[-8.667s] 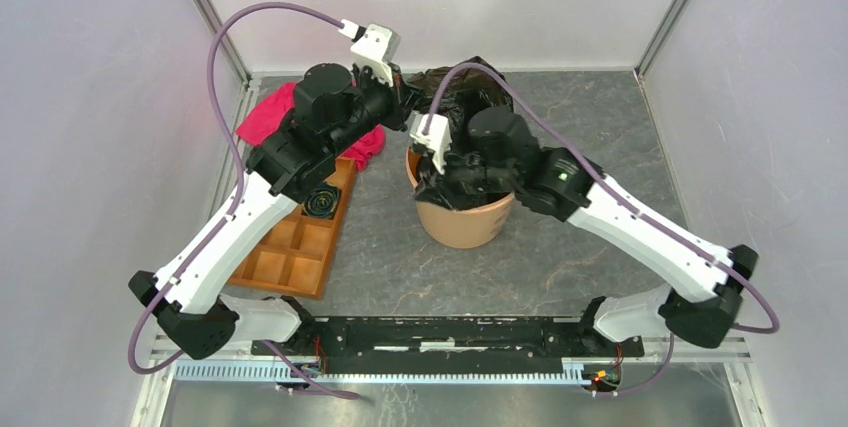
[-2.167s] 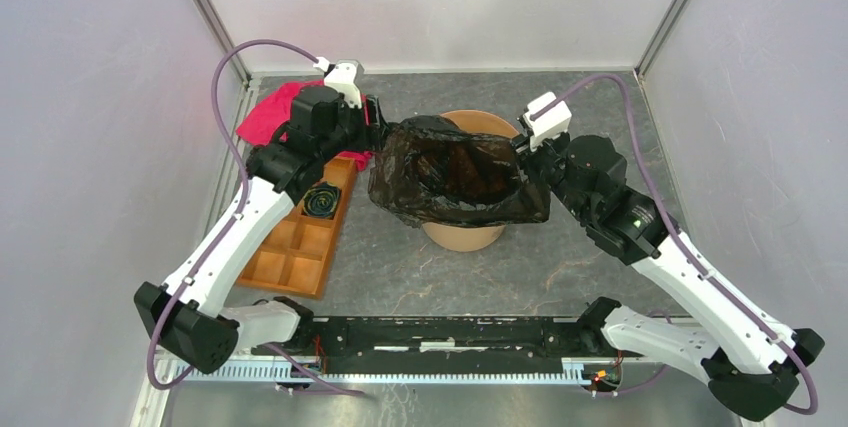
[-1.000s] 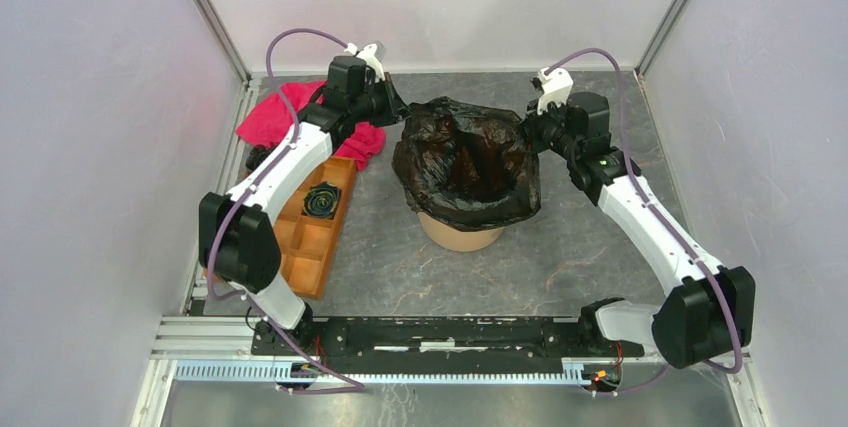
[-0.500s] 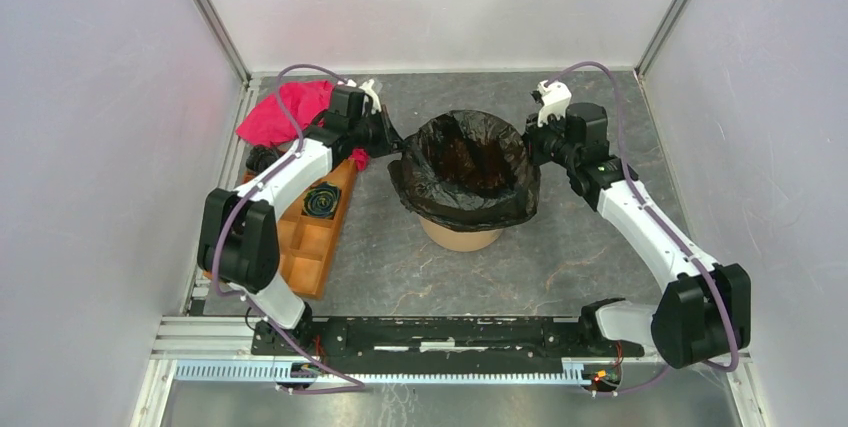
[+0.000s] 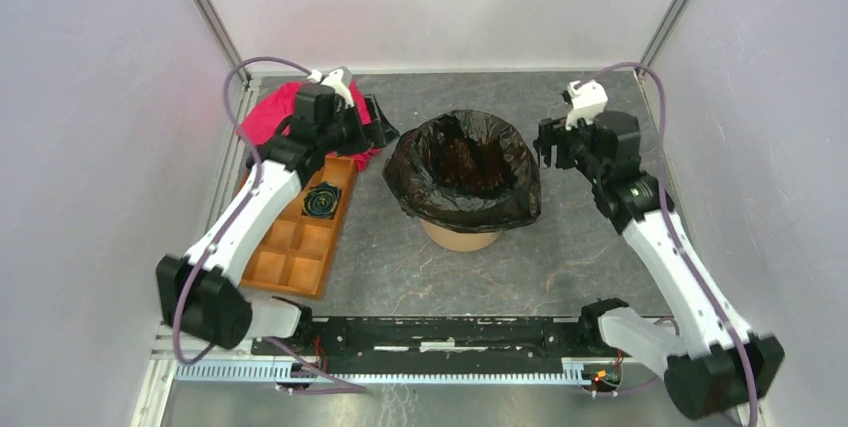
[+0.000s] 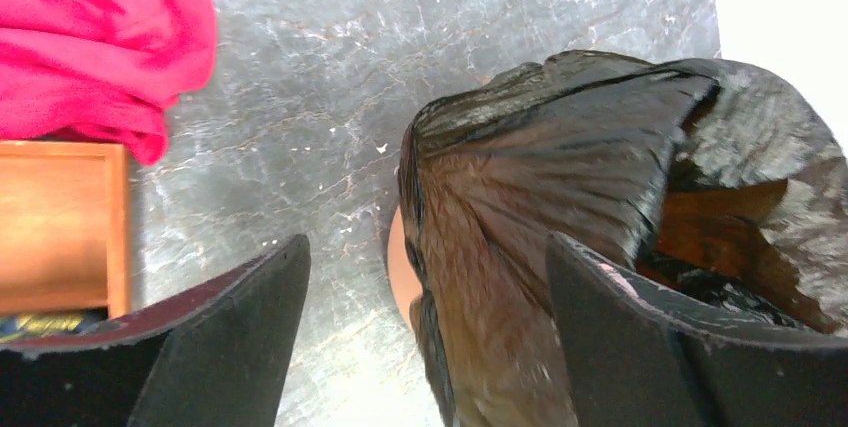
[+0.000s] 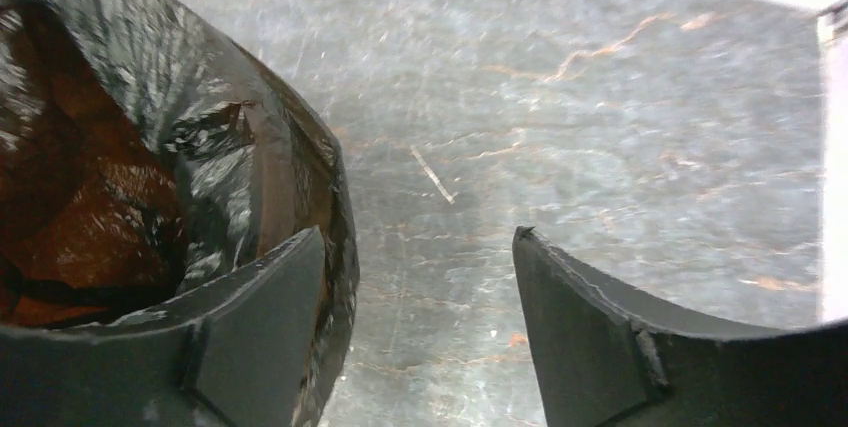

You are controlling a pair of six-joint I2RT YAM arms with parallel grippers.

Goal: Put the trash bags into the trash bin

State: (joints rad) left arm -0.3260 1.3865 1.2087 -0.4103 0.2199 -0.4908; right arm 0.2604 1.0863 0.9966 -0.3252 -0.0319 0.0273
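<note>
Okay, bag (image 5: 463,169) lines the bucket (image 5: 460,237), mouth facing up.
I see it folded over the rim, bucket upright, axis vertical; left gripper (image 5: 375,121) and right gripper (image 5: 546,145) flank it, jaws apart, holding nothing.

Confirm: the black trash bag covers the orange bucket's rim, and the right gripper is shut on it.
The right gripper is open, only table between its fingers, per the right wrist view. The black trash bag does cover the rim of the orange bucket.
</note>
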